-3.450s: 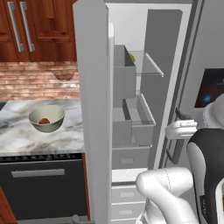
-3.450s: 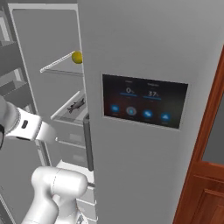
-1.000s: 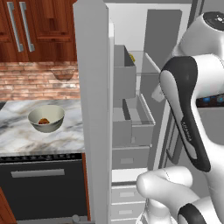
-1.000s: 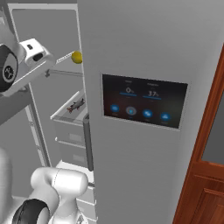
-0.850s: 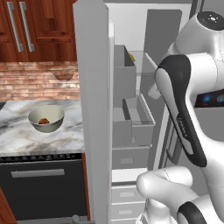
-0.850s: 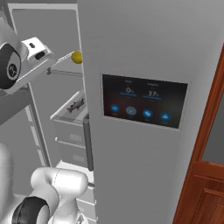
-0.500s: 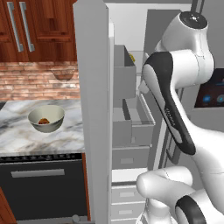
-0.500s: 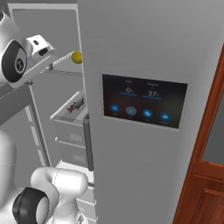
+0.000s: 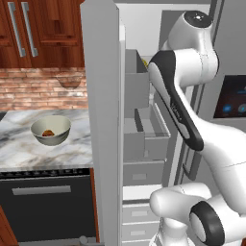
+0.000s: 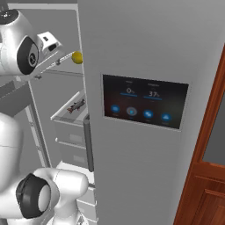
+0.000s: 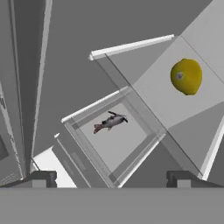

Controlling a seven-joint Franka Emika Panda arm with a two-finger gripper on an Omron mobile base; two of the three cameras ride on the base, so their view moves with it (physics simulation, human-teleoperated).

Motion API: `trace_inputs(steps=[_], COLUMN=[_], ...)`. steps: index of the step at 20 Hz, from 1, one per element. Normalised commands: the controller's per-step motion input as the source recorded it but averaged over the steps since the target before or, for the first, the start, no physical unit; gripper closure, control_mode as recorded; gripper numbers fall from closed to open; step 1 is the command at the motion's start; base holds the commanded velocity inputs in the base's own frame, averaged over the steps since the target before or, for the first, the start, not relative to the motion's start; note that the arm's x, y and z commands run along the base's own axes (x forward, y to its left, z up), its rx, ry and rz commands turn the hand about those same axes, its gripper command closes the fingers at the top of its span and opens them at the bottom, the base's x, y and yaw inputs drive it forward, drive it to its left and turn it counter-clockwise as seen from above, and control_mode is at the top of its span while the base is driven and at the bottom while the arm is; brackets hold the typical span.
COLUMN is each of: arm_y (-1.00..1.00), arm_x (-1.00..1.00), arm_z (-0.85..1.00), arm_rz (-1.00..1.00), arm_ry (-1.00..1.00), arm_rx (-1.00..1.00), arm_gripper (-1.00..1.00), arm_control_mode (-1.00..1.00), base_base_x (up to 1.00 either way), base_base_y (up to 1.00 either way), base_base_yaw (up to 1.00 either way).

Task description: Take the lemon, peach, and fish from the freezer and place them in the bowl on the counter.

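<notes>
Standing open, the freezer point(image 9: 144, 120) takes in the raised arm, whose gripper point(image 11: 109, 178) hangs released and empty above the shelves. Ahead of the jaws and off to one side, the lemon point(image 11: 186, 76) rests on the glass shelf point(image 11: 175, 100), well apart. Nearer their centre line lies the fish point(image 11: 110, 122) in an open drawer, its long axis slanting across the gap; the bowl point(image 9: 50, 130) waits on the counter point(image 9: 29, 153).

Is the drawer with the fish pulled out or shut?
Pulled out: the drawer stands forward, open-topped, with the fish lying inside.
</notes>
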Motion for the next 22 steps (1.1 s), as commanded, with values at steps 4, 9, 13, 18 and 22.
trace_inputs(steps=[4,9,13,18,22], arm_y=[0.00,-0.01,-0.02,0.00,0.00], arm_x=[0.44,0.41,0.41,0.41,0.48], arm_z=[0.00,-0.01,0.00,0.00,0.00], arm_rz=[0.00,0.00,0.00,0.00,0.00], arm_ry=[0.00,-0.09,-0.15,-0.06,0.01], arm_rx=[0.00,0.00,0.00,0.00,0.02], arm_gripper=[-1.00,-1.00,-1.00,-1.00,-1.00], arm_control_mode=[-1.00,-1.00,-1.00,-1.00,-1.00], base_base_x=[0.00,0.00,0.00,0.00,0.00], base_base_y=[0.00,0.00,0.00,0.00,0.00], base_base_yaw=[0.00,0.00,0.00,0.00,0.00])
